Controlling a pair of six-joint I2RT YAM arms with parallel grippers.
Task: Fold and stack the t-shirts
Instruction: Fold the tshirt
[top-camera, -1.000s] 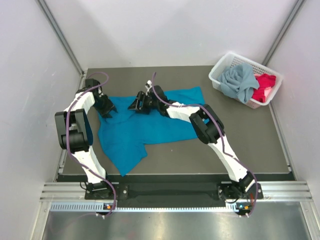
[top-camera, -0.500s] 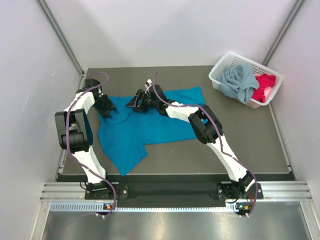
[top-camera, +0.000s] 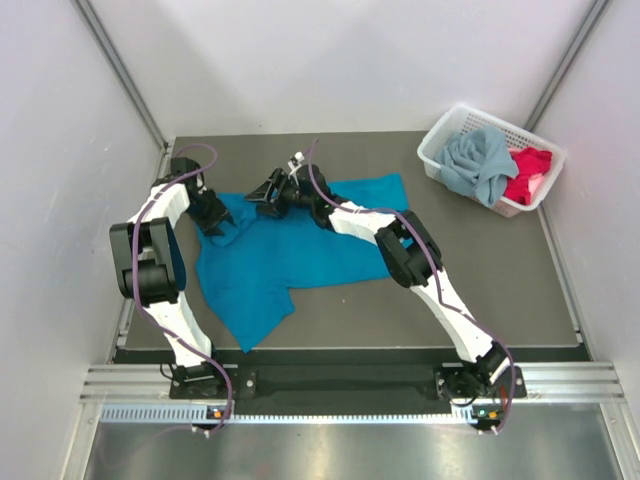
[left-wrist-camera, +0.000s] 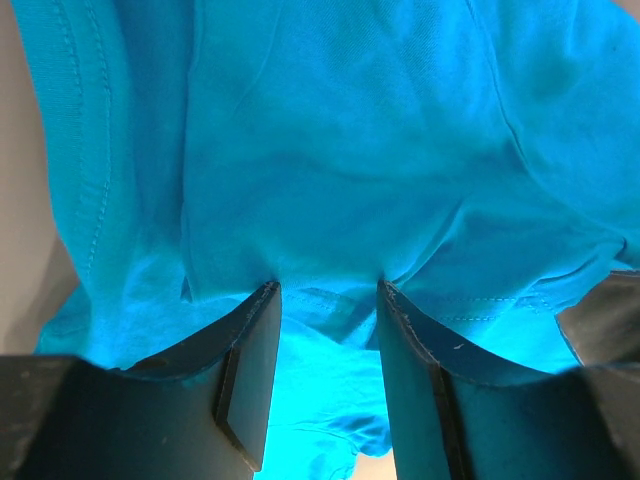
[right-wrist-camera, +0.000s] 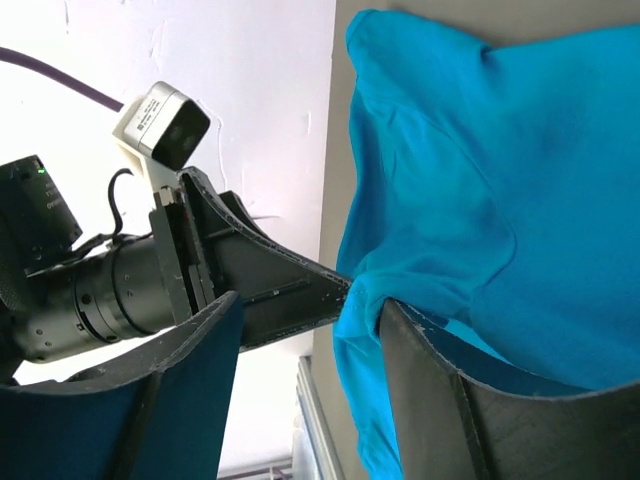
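A bright teal-blue t-shirt (top-camera: 290, 255) lies spread on the dark table, one part trailing toward the front left. My left gripper (top-camera: 222, 222) stands at the shirt's far-left corner. Its jaws are apart, and the fingertips (left-wrist-camera: 272, 300) dig into the wrinkled cloth (left-wrist-camera: 350, 150). My right gripper (top-camera: 262, 192) hovers at the shirt's far edge, just right of the left one, and it is open (right-wrist-camera: 310, 305). A bunched edge of the cloth (right-wrist-camera: 500, 180) lies against its right finger (right-wrist-camera: 420, 370). The grey-blue t-shirt (top-camera: 478, 165) and the red-pink t-shirt (top-camera: 528, 170) are in the basket.
The white lattice basket (top-camera: 445, 135) stands at the table's far right corner. White walls close in on the left, back and right. The left arm's finger (right-wrist-camera: 280, 285) shows close in front of the right wrist camera.
My right gripper has moved a little toward the far left, along the shirt's far edge. My left gripper and the shirt's main body have stayed put.
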